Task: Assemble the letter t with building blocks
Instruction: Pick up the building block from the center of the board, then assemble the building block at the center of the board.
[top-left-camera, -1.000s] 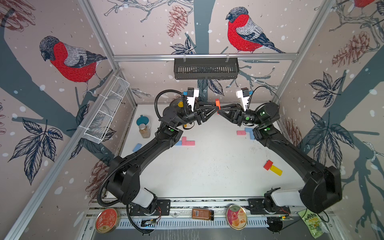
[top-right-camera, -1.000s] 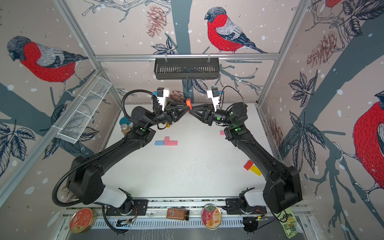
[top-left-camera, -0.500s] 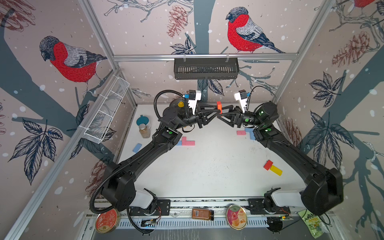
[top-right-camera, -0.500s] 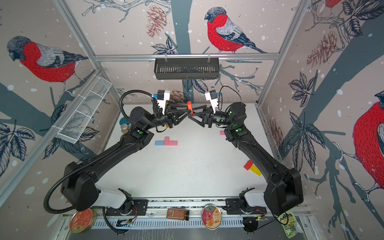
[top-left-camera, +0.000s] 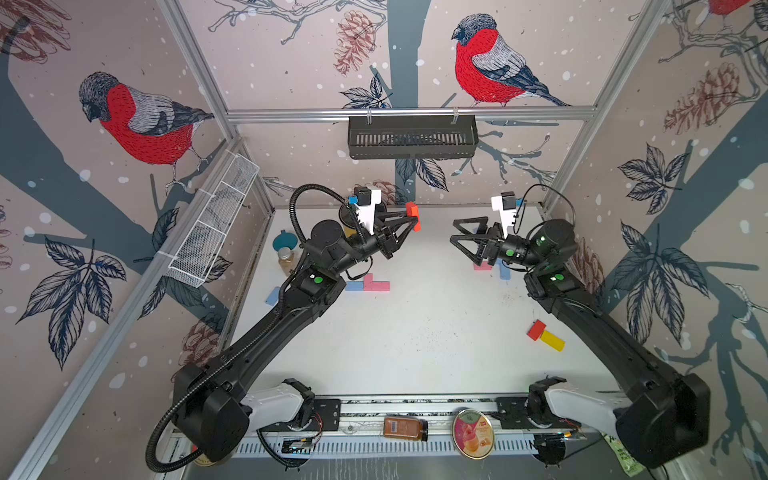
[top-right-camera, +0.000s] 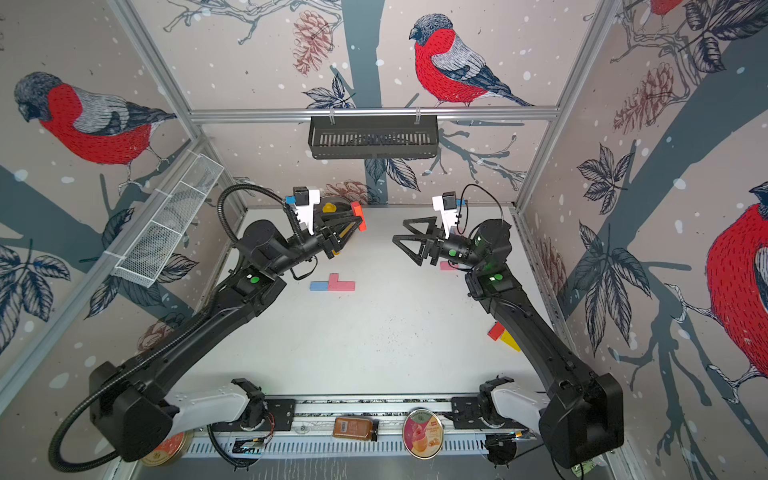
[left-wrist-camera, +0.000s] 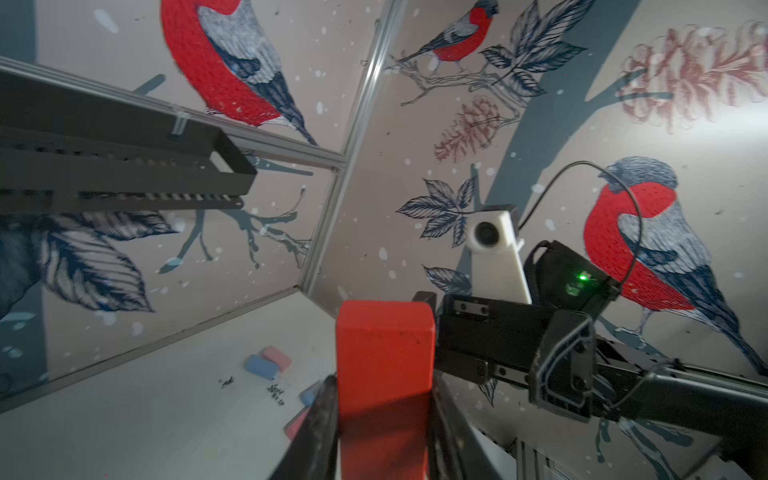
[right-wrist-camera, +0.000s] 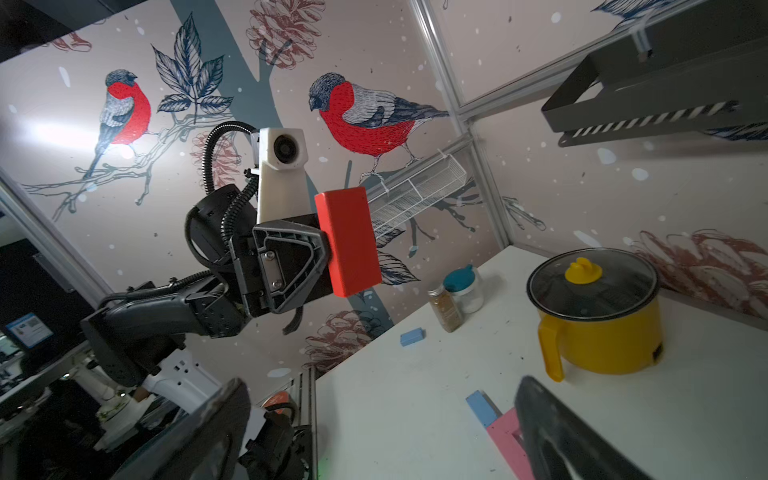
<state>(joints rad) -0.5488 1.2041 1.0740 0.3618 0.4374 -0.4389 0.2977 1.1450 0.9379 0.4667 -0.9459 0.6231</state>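
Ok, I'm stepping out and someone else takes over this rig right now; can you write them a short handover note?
The left gripper is shut on a red block, held in the air. The right gripper is open and empty, facing it.
Done: a blue block and pink blocks lie touching on the table, a start on the T.
Left: place the held block and finish the letter.
Spares: a pink spare below the right gripper, a second red block beside a yellow block, a lone blue block near the left arm.
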